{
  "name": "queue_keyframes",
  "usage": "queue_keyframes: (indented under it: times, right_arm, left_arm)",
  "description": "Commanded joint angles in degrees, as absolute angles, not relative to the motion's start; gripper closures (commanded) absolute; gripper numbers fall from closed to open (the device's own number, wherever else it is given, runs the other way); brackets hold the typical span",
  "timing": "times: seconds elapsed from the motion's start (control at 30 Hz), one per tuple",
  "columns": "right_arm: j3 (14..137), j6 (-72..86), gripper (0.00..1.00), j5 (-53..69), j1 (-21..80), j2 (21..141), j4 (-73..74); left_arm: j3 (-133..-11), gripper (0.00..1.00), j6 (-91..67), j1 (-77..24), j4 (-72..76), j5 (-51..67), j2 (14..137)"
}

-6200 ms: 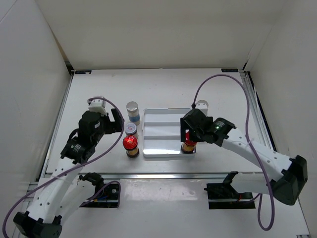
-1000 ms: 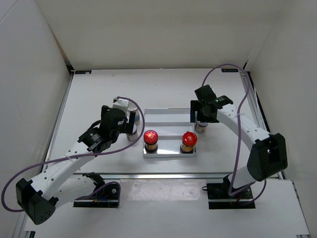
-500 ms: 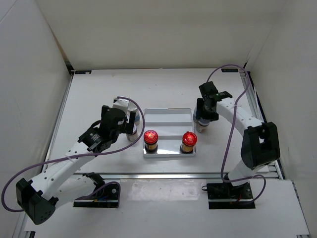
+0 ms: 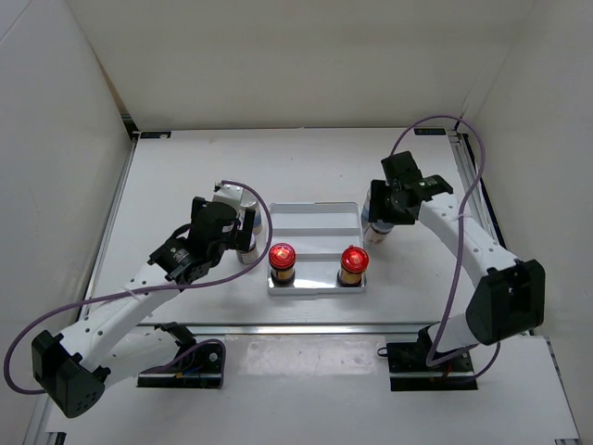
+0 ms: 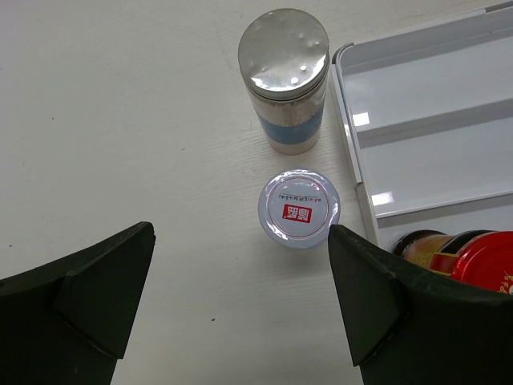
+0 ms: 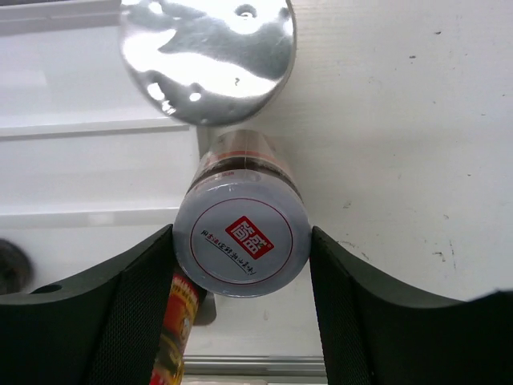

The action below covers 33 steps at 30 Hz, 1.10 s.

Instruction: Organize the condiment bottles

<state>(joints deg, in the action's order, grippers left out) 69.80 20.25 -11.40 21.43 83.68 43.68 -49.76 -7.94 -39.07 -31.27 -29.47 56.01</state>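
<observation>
Right gripper (image 6: 240,269) seemingly on third of six. Done: red-capped amber-bodied cylindrical bottle (image 4: 282,260) and twin (image 4: 352,261) stood in near compartment of glossy white rectangular divided tray (image 4: 315,222). Remaining: four outside tray. Right fingers (image 6: 136,313) clamped short white-lidded shaker (image 6: 243,239) just right of tray, tall silver-capped shaker (image 6: 207,56) beside. Left gripper (image 5: 240,233) gaped wide, empty, above second short white-lidded shaker (image 5: 299,210) left of tray.
</observation>
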Motion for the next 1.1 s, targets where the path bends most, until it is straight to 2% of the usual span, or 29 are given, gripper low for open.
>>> queue_keyframes:
  times: [0.0, 0.33, 0.77, 0.9, 0.93, 1.03, 1.07]
  right_arm:
    - [74.53, 19.86, 1.00, -11.07, 22.68, 79.80, 43.68]
    - [77.87, 18.81, 1.00, -9.14, 31.01, 83.75, 41.67]
    - [73.21, 20.57, 0.99, -9.14, 33.22, 93.07, 36.91]
    - [73.21, 20.57, 0.43, -9.66, 33.74, 93.08, 36.91]
    - [73.21, 21.18, 0.22, -10.19, 33.75, 92.47, 37.61]
    - [75.15, 22.32, 0.01, -12.74, 34.28, 89.23, 39.20]
    - [75.84, 22.32, 0.01, -12.74, 34.28, 86.95, 39.81]
  left_arm:
    - [-51.24, 0.00, -7.73, -38.85, -30.76, -28.83, 55.55]
    - [-51.24, 0.00, -7.73, -38.85, -30.76, -28.83, 56.07]
    - [-50.63, 0.00, -7.73, -38.85, -30.24, -28.21, 58.43]
    - [-51.15, 0.00, -8.26, -38.85, -30.23, -26.81, 62.04]
    - [-51.67, 0.00, -8.26, -38.85, -30.23, -26.28, 62.05]
    - [-51.68, 0.00, -8.88, -38.85, -30.23, -24.18, 62.75]
    - [-51.68, 0.00, -8.88, -38.85, -30.23, -22.69, 62.75]
